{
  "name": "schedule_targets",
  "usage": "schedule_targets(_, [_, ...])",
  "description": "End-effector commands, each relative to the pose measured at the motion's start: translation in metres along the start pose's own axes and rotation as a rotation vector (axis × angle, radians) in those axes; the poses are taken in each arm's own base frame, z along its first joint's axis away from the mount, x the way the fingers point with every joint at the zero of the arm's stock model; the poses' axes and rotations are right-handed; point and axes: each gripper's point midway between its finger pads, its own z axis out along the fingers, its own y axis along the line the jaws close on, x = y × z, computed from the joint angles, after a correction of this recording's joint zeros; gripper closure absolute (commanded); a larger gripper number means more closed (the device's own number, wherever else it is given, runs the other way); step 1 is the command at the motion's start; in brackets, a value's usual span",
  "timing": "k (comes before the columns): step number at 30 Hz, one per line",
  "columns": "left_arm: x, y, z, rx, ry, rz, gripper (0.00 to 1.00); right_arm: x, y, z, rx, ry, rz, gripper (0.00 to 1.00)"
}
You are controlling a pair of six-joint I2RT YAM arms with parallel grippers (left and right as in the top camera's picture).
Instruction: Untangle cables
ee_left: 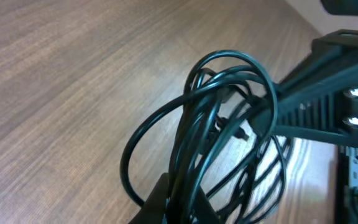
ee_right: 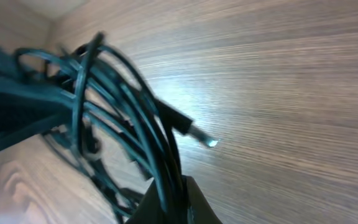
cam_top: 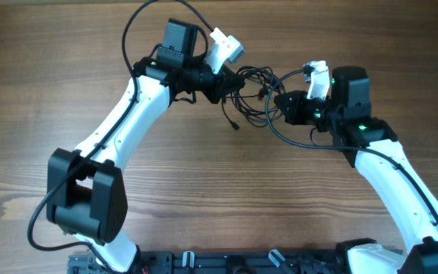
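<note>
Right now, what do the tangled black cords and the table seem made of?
The cables look like glossy black rubber or plastic sheathing: they loop softly and catch light. One plug tip glints like metal. The table shows brown wood grain, possibly laminate.

Cables (cam_top: 249,76) fill the narrow gap between the left gripper (cam_top: 220,82) and the right gripper (cam_top: 284,105), blocking passage there. The table (cam_top: 226,190) in front looks open, probably behind too.
</note>
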Motion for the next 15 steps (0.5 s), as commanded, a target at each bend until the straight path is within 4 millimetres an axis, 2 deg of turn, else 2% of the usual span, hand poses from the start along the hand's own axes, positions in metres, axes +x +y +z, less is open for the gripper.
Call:
schedule_targets(1, [-0.014,0.034,-0.045,-0.139,-0.062,-0.019,0.96,-0.011,-0.057,-0.015,0.286,-0.087,0.094,0.96])
schedule_targets(6, [-0.013,0.022,-0.043,-0.067,-0.065,-0.032,0.96,-0.007,-0.083,-0.025,0.439,-0.108,0.162,0.96])
schedule_targets(10, [-0.013,0.020,-0.045,-0.066,-0.062,-0.042,0.96,0.000,-0.102,-0.035,0.561,-0.115,0.208,0.96])
schedule_targets(12, [-0.012,0.018,-0.046,-0.064,-0.059,-0.049,0.96,0.001,-0.104,-0.036,0.569,-0.107,0.192,0.96])
schedule_targets(13, [-0.013,0.018,-0.047,-0.065,-0.061,-0.062,0.96,0.001,-0.101,-0.034,0.554,-0.100,0.175,0.93])
schedule_targets(14, [-0.013,0.017,-0.047,-0.065,-0.063,-0.061,0.96,0.001,-0.098,-0.033,0.536,-0.090,0.155,0.86])
schedule_targets(15, [-0.014,0.017,-0.048,-0.066,-0.064,-0.059,0.96,0.001,-0.096,-0.031,0.523,-0.083,0.140,0.66])
